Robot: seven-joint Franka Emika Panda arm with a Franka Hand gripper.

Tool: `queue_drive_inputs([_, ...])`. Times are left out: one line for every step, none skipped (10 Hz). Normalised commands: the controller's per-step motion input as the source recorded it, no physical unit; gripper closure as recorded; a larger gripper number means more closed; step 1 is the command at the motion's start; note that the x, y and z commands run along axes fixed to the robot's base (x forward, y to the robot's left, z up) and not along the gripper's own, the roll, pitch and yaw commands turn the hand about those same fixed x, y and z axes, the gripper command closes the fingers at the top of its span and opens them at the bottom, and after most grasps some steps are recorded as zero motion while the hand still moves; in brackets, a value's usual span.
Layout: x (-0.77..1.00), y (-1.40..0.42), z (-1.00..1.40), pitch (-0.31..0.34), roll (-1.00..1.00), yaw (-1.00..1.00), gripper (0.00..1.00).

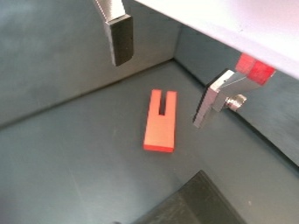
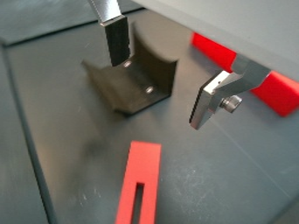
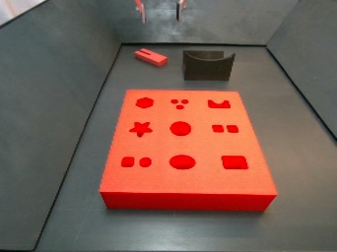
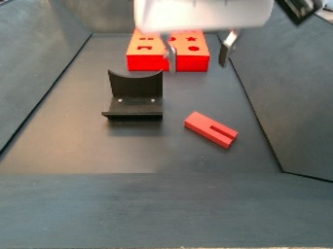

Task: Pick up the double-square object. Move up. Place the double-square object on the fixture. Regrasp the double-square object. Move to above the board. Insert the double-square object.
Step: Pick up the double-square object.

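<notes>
The double-square object (image 1: 160, 122) is a small red oblong block with a slot in one end. It lies flat on the dark floor, and it also shows in the other views (image 2: 138, 185) (image 3: 152, 56) (image 4: 209, 129). The fixture (image 2: 131, 80) (image 3: 207, 65) (image 4: 134, 97) stands beside it, empty. The board (image 3: 184, 148) (image 4: 169, 51) is a large red slab with cut-out holes. My gripper (image 1: 163, 74) (image 2: 163, 74) (image 3: 160, 12) (image 4: 200, 49) hangs open and empty, well above the block and the fixture, touching neither.
Dark sloping walls enclose the floor on all sides in a side view (image 3: 79, 69). In a side view, the block lies between the fixture and the left wall. A corner of the board (image 2: 251, 74) (image 1: 254, 70) shows behind one finger in the second wrist view.
</notes>
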Motion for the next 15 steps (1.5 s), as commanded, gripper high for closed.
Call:
queue_drive_inputs([-0.05, 0.2, -0.87, -0.119, 0.0, 0.97, 0.0])
queue_drive_inputs([-0.09, 0.2, -0.89, -0.136, 0.0, 0.95, 0.0])
queue_drive_inputs([-0.1, 0.2, -0.89, -0.139, 0.0, 0.95, 0.0])
queue_drive_inputs([-0.11, 0.15, -0.89, -0.13, 0.0, 0.99, 0.0])
queue_drive_inputs([-0.11, 0.14, -0.88, -0.126, 0.0, 1.0, 0.0])
queue_drive_inputs([-0.1, 0.14, -0.89, -0.124, 0.0, 1.0, 0.0])
queue_drive_inputs([-0.07, 0.11, -0.99, -0.07, 0.0, 0.94, 0.0])
queue_drive_inputs([-0.01, 0.0, -1.0, -0.056, 0.0, 0.79, 0.0])
queue_drive_inputs([0.0, 0.0, -1.0, -0.03, 0.01, 0.67, 0.0])
queue_drive_inputs([0.0, 0.0, -1.0, -0.009, 0.01, 0.58, 0.0])
queue_drive_inputs([0.0, 0.0, -1.0, -0.034, 0.0, 0.4, 0.0])
queue_drive_inputs([0.0, 0.08, -0.64, -0.079, 0.0, 0.07, 0.0])
queue_drive_inputs([0.0, 0.01, 0.0, 0.0, -0.01, 0.0, 0.0])
queue_drive_inputs([-0.07, 0.02, 0.0, -0.064, -0.05, 0.0, 0.0])
queue_drive_inputs([0.01, 0.0, 0.0, 0.017, 0.0, 0.0, 0.0])
